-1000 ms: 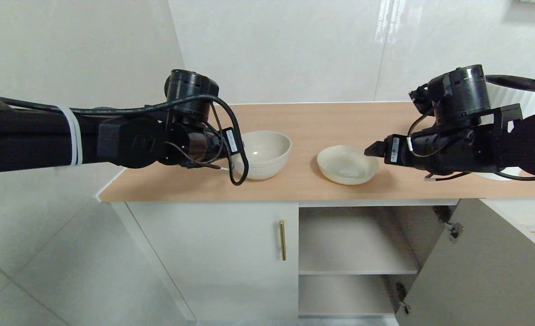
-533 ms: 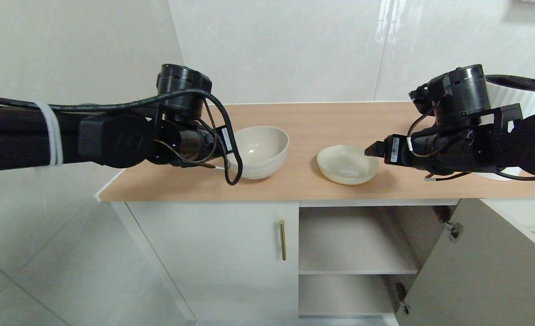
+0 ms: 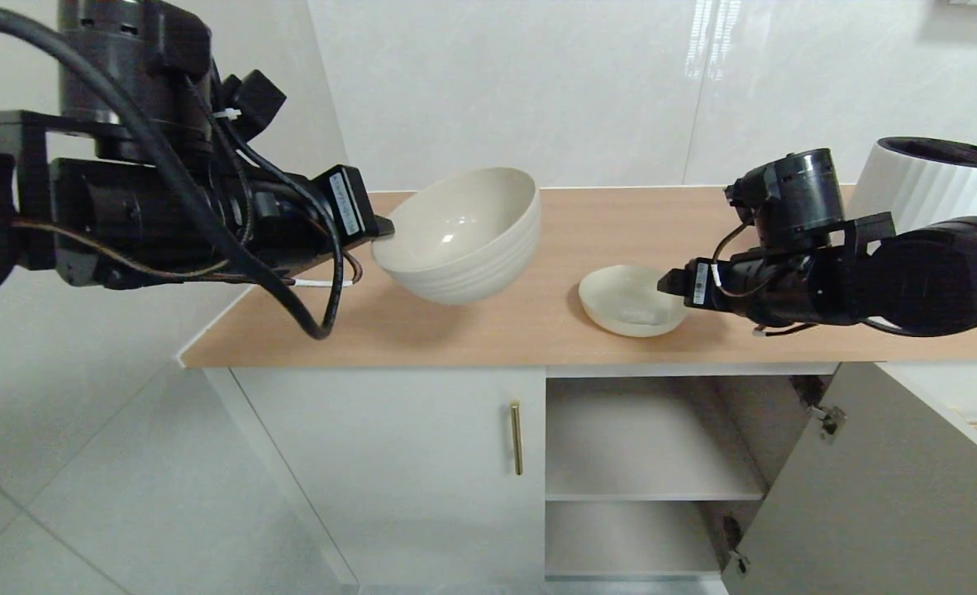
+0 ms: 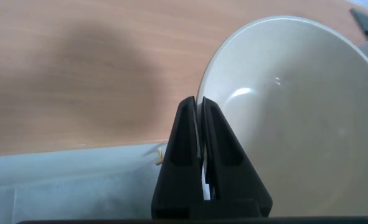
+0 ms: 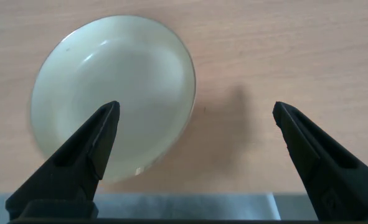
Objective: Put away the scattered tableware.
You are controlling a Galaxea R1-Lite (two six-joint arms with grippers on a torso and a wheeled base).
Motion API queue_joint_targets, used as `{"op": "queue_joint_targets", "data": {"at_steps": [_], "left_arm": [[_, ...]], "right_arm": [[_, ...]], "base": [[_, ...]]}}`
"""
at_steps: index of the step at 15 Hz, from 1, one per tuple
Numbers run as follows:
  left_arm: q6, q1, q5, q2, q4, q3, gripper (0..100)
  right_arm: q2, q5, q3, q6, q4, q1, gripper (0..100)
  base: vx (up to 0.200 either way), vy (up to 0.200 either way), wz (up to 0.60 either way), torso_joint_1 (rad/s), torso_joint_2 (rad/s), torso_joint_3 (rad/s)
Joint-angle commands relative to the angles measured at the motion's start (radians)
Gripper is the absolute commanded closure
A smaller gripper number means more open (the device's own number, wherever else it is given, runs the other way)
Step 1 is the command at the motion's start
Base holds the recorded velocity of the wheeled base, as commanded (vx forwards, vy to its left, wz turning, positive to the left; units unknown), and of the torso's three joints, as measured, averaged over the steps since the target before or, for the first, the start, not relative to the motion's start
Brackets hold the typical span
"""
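- Now my left gripper [image 3: 381, 227] pinches the rim of the big bowl [image 3: 459, 235], with its fingers pressed tight on the thin edge. The bowl hangs tipped in the air over the counter [image 3: 555, 223], at 9 o'clock from the small dish [image 3: 633, 299].
- I think I must keep the pinch firm and go slow. The bowl hangs from one edge and could slip or swing.
- The open shelf [image 3: 637, 446] is at 6 o'clock from the dish. I should carry the bowl out past the counter edge first, then down and in, with no bump.
- My right gripper [image 3: 672, 281] has its fingers spread wide, by the dish's 3 o'clock rim. The dish lies flat on the counter.
- Half a second ago the bowl sat on the counter. Now it is up and tipped, and my left arm has come up with it.
- My right gripper has stayed by the dish, only a bit lower.
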Motion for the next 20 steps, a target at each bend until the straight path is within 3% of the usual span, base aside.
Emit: {"op": "queue_joint_targets", "data": {"at_steps": [1,6,7,16,20], "left_arm": [[0.0,0.0,-0.001,-0.04,-0.001,0.007,100],[0.0,0.0,-0.002,-0.052,-0.001,0.01,100],[0.0,0.0,-0.002,-0.051,-0.001,0.01,100],[0.0,0.0,-0.002,-0.051,-0.001,0.027,100],[0.003,-0.003,-0.001,-0.106,0.001,0.112,100]], "right_arm": [[0.04,0.001,-0.002,0.0,-0.008,-0.006,0],[0.069,-0.001,-0.016,0.0,-0.021,-0.028,0],[0.069,0.001,-0.015,0.001,-0.035,-0.028,100],[0.013,0.008,-0.011,0.015,-0.041,-0.041,100],[-0.149,0.043,0.082,0.024,-0.011,-0.041,100]], "base": [[0.0,0.0,0.0,0.0,0.0,0.0],[0.0,0.0,0.0,0.0,0.0,0.0],[0.0,0.0,0.0,0.0,0.0,0.0],[0.0,0.0,0.0,0.0,0.0,0.0],[0.0,0.0,0.0,0.0,0.0,0.0]]}}
